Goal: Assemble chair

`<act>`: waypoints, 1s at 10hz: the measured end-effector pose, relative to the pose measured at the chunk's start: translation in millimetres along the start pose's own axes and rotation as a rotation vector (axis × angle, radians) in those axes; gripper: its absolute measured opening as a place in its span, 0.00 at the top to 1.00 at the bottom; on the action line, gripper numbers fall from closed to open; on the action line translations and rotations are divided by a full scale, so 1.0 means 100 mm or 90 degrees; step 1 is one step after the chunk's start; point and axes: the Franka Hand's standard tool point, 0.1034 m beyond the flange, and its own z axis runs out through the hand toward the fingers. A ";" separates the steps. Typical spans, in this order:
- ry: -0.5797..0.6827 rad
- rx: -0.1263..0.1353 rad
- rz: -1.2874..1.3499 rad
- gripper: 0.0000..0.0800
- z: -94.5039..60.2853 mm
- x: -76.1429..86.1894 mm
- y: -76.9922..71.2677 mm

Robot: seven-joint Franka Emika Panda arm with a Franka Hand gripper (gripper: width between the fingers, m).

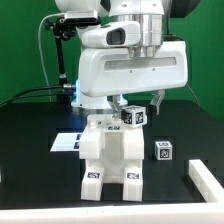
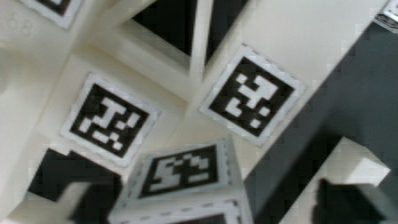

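Chair (image 1: 108,152), part-built, just below the jaws.
Gripper (image 1: 143,103): jaw gap unclear. Centre your jaws on the chair's top; close squarely.

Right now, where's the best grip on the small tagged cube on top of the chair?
Probably straight down from above, pinching two opposite side faces of the cube. It sits on top of the chair, so its sides look free.

We see the bench (image 1: 30,140) from a slightly raised exterior camera at middling distance, facing the arm (image 1: 130,65); our wrist camera sits very near the chair (image 2: 111,115), sharing its tagged blocks.
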 end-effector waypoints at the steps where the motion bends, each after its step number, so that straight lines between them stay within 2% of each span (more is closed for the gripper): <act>1: 0.000 0.001 0.056 0.51 0.00 0.00 0.00; 2: 0.000 0.001 0.118 0.65 0.00 0.00 0.00; 5: 0.000 0.002 0.213 0.65 0.00 0.00 -0.01; 10: 0.001 0.006 0.492 0.65 0.02 0.00 -0.01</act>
